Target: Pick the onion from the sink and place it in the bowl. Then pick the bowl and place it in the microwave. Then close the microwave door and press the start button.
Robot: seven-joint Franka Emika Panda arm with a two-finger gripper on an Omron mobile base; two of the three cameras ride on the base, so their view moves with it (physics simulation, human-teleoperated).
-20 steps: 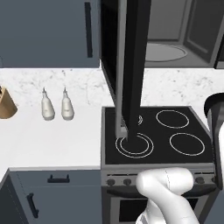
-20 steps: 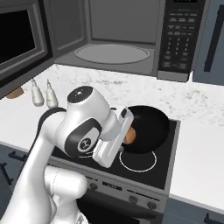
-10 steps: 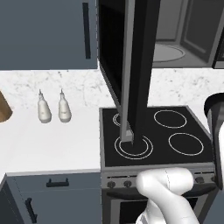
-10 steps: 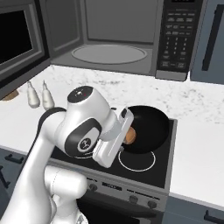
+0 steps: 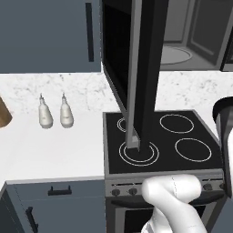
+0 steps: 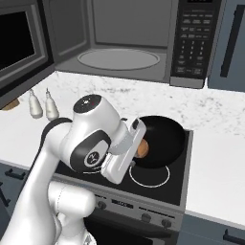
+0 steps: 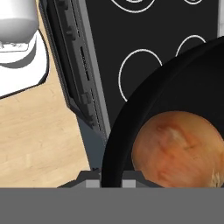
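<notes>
My gripper (image 6: pixel 137 145) is shut on the near rim of the black bowl (image 6: pixel 163 139), which it holds just above the stovetop (image 6: pixel 158 184). The orange-brown onion (image 6: pixel 143 148) lies inside the bowl. In the hand view the bowl (image 7: pixel 144 100) fills the right side with the onion (image 7: pixel 175 148) in it, and the rim runs down between the tips of my gripper (image 7: pixel 111 178). Above the stove the microwave (image 6: pixel 191 38) stands open, its pale turntable (image 6: pixel 118 58) bare. The microwave door (image 6: pixel 19 45) is swung out to the left; it shows edge-on (image 5: pixel 143 68) in the left base view. The sink is out of view.
Two small white bottles (image 5: pixel 54 113) stand on the speckled counter (image 5: pixel 50 145) left of the stove. A brown object (image 5: pixel 3 113) sits at the far left edge. The open door hangs over the stove's left burners (image 5: pixel 139 152). Wooden floor (image 7: pixel 39 131) lies below the oven front.
The whole picture has shifted slightly, so the base has moved a little. The bowl with the onion stays in my shut gripper over the stove.
</notes>
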